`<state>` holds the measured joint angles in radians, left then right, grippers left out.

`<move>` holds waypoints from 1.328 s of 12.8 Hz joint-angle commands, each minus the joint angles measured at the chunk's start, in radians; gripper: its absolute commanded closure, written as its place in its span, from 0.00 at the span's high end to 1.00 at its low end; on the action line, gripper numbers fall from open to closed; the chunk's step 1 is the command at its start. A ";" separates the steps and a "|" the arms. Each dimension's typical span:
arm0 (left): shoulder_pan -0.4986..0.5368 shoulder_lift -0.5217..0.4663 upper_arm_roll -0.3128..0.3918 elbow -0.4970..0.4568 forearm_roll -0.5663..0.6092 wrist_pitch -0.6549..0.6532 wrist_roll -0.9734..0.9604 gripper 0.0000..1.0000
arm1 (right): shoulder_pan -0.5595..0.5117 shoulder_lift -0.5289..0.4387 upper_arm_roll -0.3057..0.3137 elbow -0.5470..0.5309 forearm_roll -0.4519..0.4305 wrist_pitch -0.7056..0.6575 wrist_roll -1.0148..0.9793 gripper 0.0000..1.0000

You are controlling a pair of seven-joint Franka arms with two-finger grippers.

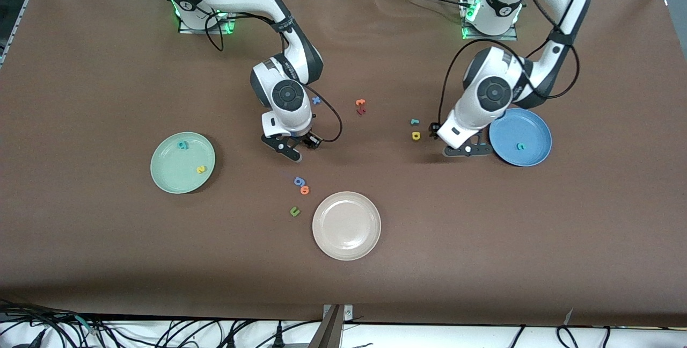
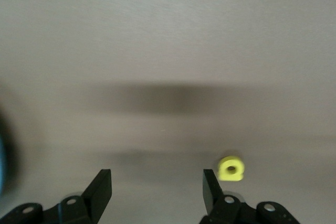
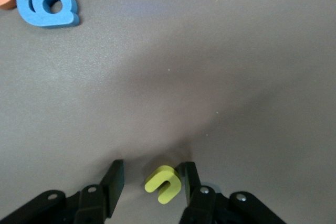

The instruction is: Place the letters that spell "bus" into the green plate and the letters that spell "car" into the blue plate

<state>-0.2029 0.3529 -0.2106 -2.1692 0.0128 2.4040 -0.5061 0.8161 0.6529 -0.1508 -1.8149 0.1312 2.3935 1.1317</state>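
Currently tiny yellow foam "u" (image 3: 163, 184) is being straddled by right gripper (image 3: 152, 182) low over brown table (image 1: 107, 69): fingers apart, one touching letter, other clear of it. Teal "b" (image 1: 183, 145) and yellow "s" (image 1: 201, 169) are being held in round mint-green plate (image 1: 161, 173); teal "c" (image 1: 519, 146) in round blue plate (image 1: 539, 128). Teal "r" (image 1: 414, 121) and yellow "a" (image 1: 416, 136) are lying on table, just beside left gripper (image 1: 467, 150), fingers apart, nothing between, beside blue plate.
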 commanded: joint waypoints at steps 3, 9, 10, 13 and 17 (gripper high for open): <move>-0.062 0.099 0.003 0.034 -0.017 0.112 -0.129 0.77 | 0.011 -0.009 -0.006 -0.024 0.018 0.003 0.005 0.32; -0.087 0.127 0.003 0.035 -0.017 0.124 -0.147 0.76 | 0.009 -0.030 -0.003 -0.018 0.018 -0.033 -0.018 0.01; -0.092 0.129 0.002 0.035 -0.017 0.124 -0.147 0.76 | 0.009 -0.042 -0.004 -0.015 0.018 -0.051 -0.018 0.01; -0.098 0.126 -0.026 0.034 -0.016 0.124 -0.169 0.76 | -0.002 -0.110 -0.073 0.029 0.015 -0.225 -0.113 0.01; -0.099 0.126 -0.032 0.031 -0.008 0.124 -0.175 0.75 | -0.002 -0.134 -0.301 0.049 0.016 -0.395 -0.506 0.04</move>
<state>-0.2982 0.4710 -0.2436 -2.1521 0.0128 2.5286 -0.6777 0.8127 0.5275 -0.3619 -1.7555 0.1326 2.0315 0.8099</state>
